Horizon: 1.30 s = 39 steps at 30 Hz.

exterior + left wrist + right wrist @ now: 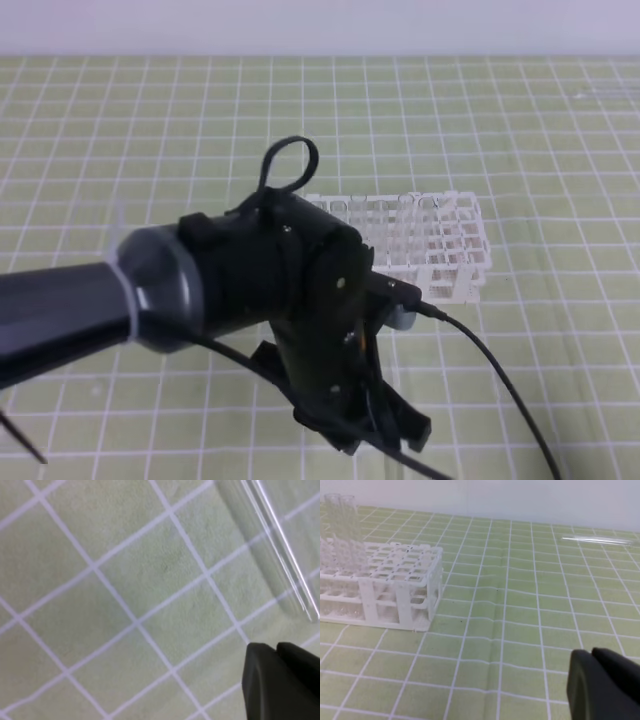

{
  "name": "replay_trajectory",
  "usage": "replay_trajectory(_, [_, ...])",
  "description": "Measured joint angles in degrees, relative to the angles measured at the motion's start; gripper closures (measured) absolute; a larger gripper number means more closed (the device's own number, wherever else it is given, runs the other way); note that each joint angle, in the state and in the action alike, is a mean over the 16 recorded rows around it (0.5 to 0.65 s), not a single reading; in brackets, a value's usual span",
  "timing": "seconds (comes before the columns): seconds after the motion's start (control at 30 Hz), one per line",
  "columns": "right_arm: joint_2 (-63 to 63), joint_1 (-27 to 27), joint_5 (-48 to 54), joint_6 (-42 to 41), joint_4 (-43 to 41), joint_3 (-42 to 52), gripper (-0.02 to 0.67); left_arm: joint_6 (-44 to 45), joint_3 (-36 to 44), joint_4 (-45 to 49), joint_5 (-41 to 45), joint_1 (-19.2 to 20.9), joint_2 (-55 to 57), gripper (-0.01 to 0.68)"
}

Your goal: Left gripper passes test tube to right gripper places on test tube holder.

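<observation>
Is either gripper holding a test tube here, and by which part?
No. One test tube lies on the mat beyond the left gripper; the right gripper is shut on nothing.

No readable text, label, brand, number or sign is to be found in any of the three views. Only a plain white grid is printed on the green mat (520, 130), without figures or letters, and the test tube holder (395, 575) is seen to bear no markings.
</observation>
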Motion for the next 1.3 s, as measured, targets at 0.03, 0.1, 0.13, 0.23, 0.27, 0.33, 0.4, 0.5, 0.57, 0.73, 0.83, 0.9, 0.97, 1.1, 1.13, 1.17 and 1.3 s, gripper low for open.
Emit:
replay_trajectory(0.03, [0.0, 0.0, 0.0, 0.0, 0.0, 0.0, 0.666, -1.0, -0.2, -0.1, -0.1, 0.0, 0.7, 0.587])
replay_trajectory(0.1, [0.0, 0.0, 0.0, 0.0, 0.0, 0.0, 0.666, -3.1, -0.5, -0.5, -0.7, 0.0, 1.7, 0.544])
replay_trajectory(0.13, [0.0, 0.0, 0.0, 0.0, 0.0, 0.0, 0.666, -4.4, -0.6, -0.5, -1.2, 0.0, 2.1, 0.522])
replay_trajectory(0.23, [0.0, 0.0, 0.0, 0.0, 0.0, 0.0, 0.666, -8.1, -0.7, -0.6, -3.1, -0.2, 3.2, 0.460])
replay_trajectory(0.27, [0.0, 0.0, 0.0, 0.0, 0.0, 0.0, 0.666, -9.3, -0.7, -0.6, -3.8, -0.3, 3.4, 0.440])
replay_trajectory(0.33, [0.0, 0.0, 0.0, 0.0, 0.0, 0.0, 0.666, -11.7, -0.7, -0.6, -5.2, -0.7, 3.9, 0.405])
replay_trajectory(0.4, [0.0, 0.0, 0.0, 0.0, 0.0, 0.0, 0.666, -13.7, -0.7, -0.6, -6.4, -1.1, 4.5, 0.377])
replay_trajectory(0.5, [0.0, 0.0, 0.0, 0.0, 0.0, 0.0, 0.666, -16.3, -0.7, -0.7, -8.1, -2.0, 5.3, 0.335])
replay_trajectory(0.57, [0.0, 0.0, 0.0, 0.0, 0.0, 0.0, 0.666, -17.3, -0.7, -0.7, -9.0, -2.7, 6.0, 0.333])
replay_trajectory(0.73, [0.0, 0.0, 0.0, 0.0, 0.0, 0.0, 0.666, -18.3, -0.7, -0.9, -9.7, -4.2, 7.8, 0.332])
replay_trajectory(0.83, [0.0, 0.0, 0.0, 0.0, 0.0, 0.0, 0.666, -18.3, -0.7, -1.1, -9.4, -4.9, 8.8, 0.332])
replay_trajectory(0.9, [0.0, 0.0, 0.0, 0.0, 0.0, 0.0, 0.666, -18.3, -0.7, -1.2, -9.2, -5.3, 9.5, 0.332])
replay_trajectory(0.97, [0.0, 0.0, 0.0, 0.0, 0.0, 0.0, 0.666, -18.3, -0.7, -1.4, -8.9, -5.5, 10.1, 0.333])
replay_trajectory(1.1, [0.0, 0.0, 0.0, 0.0, 0.0, 0.0, 0.666, -18.4, -0.7, -1.7, -8.1, -5.8, 11.1, 0.346])
replay_trajectory(1.13, [0.0, 0.0, 0.0, 0.0, 0.0, 0.0, 0.666, -18.4, -0.8, -1.7, -8.0, -5.9, 11.4, 0.352])
replay_trajectory(1.17, [0.0, 0.0, 0.0, 0.0, 0.0, 0.0, 0.666, -18.5, -0.8, -1.7, -7.9, -6.0, 11.6, 0.359])
replay_trajectory(1.3, [0.0, 0.0, 0.0, 0.0, 0.0, 0.0, 0.666, -18.5, -0.8, -1.7, -7.5, -6.2, 12.1, 0.433])
